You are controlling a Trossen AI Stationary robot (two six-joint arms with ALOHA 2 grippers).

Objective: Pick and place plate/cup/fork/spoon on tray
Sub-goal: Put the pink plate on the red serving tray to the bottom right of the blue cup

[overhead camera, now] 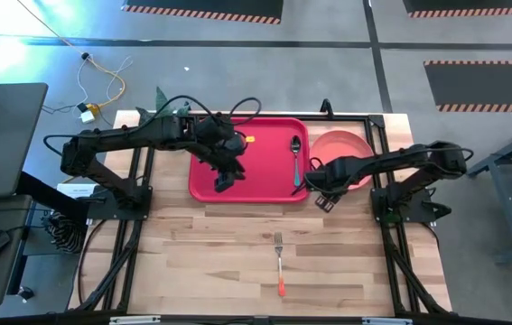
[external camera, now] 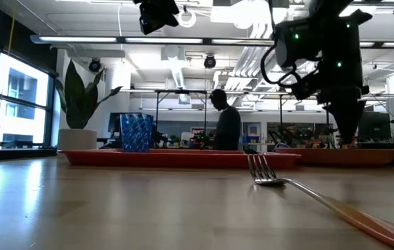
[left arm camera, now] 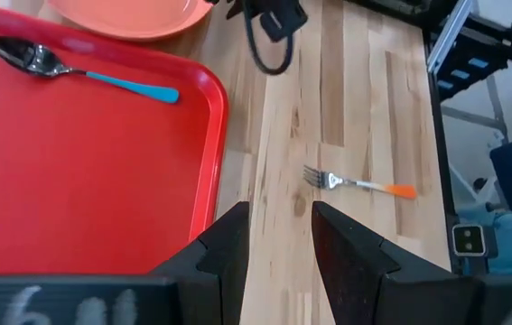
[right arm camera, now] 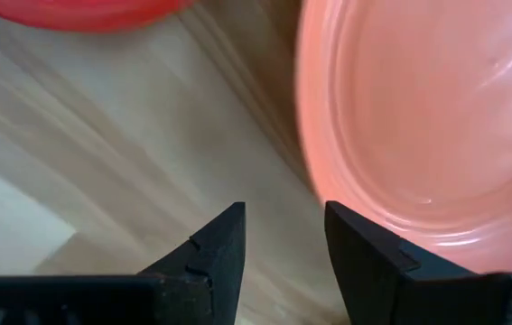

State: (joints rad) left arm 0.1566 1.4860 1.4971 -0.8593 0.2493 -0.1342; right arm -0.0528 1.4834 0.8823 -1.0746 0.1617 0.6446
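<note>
Nearest the low camera lies the fork [external camera: 308, 191], tines pointing toward the tray, its orange-red handle running off toward the desk's [overhead camera: 201, 262] near edge. It rests alone on the bare wood, well apart from everything else, roughly midway between the left and right edges.

Farther back sits the red tray [overhead camera: 265, 185], close to the far edge of the desk. On it, near its right side, lies the spoon [overhead camera: 296, 155], with the metal bowl toward the far edge and the teal handle toward the near edge. A blue tumbler, the cup [external camera: 135, 132], stands upright on the tray's left part; from above the left arm hides it.

Just beside the tray's right edge rests the salmon plate [overhead camera: 350, 144], flat on the wood and not on the tray.

Hovering above the tray's left half, near its front rim, is the left end effector [overhead camera: 225, 183]; its fingers [left arm camera: 224, 248] stand apart and hold nothing.

Over the wood at the near edge of the plate, close to the tray's right front corner, is the right end effector [overhead camera: 323, 200]. Its fingers [right arm camera: 219, 244] are also apart, empty, with the plate's rim just beyond them.

A potted plant [external camera: 78, 104] stands at the desk's far left corner. Beyond the desk, a person [external camera: 226, 125] is in the room.
</note>
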